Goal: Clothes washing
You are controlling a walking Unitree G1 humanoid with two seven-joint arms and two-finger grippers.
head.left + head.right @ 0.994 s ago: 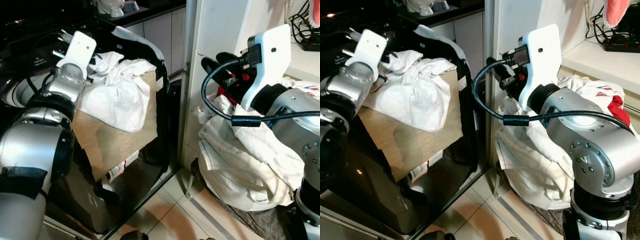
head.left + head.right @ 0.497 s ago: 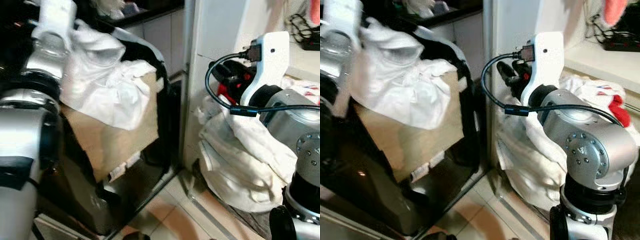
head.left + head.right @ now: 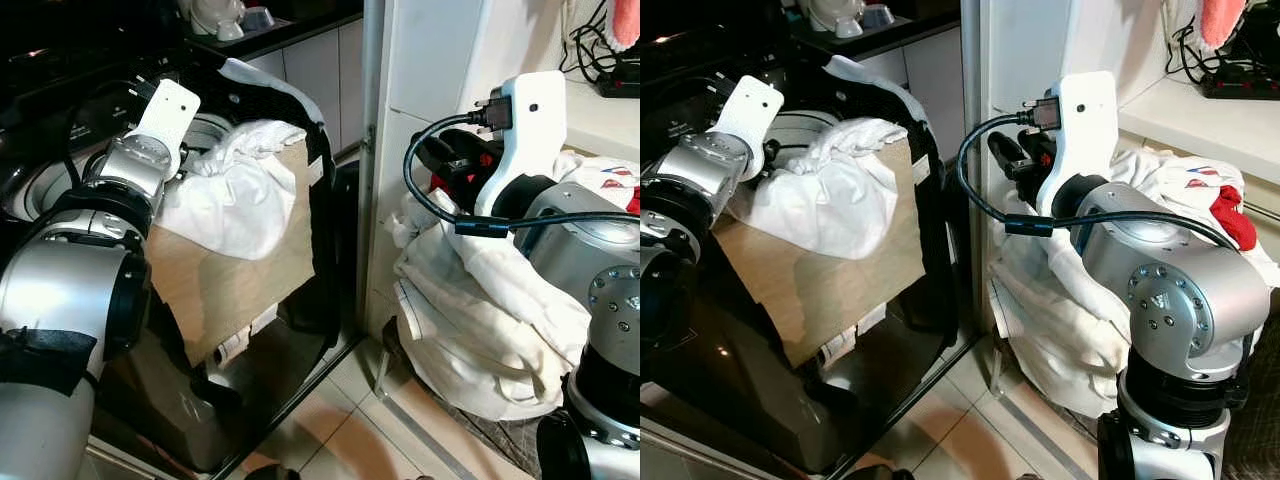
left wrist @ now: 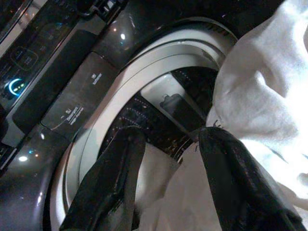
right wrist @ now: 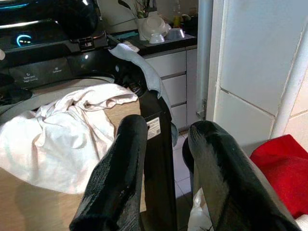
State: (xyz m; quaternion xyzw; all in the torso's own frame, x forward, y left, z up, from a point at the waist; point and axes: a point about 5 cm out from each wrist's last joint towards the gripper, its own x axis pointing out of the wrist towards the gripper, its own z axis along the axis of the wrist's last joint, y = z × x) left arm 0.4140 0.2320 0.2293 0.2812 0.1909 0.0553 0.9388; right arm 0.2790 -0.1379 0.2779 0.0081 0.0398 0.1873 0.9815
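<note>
White garment (image 3: 235, 195) lay bunched over the rim of the washer drum (image 4: 103, 115), part inside, part draped onto the tan panel (image 3: 245, 275) below. Our left gripper (image 4: 166, 180) was at the drum mouth, fingers (image 4: 108, 180) spread, cloth between and against them, no pinch we could confirm. Our right gripper (image 5: 163, 166) was held up beside the laundry pile (image 3: 480, 310), fingers (image 5: 118, 175) apart, holding nothing. Red item (image 5: 279, 163) sat in that pile.

Crumpled white cloth (image 3: 235, 195), glossy black washer (image 4: 72, 82) (mirror-like), matt brown board (image 3: 245, 275)
</note>
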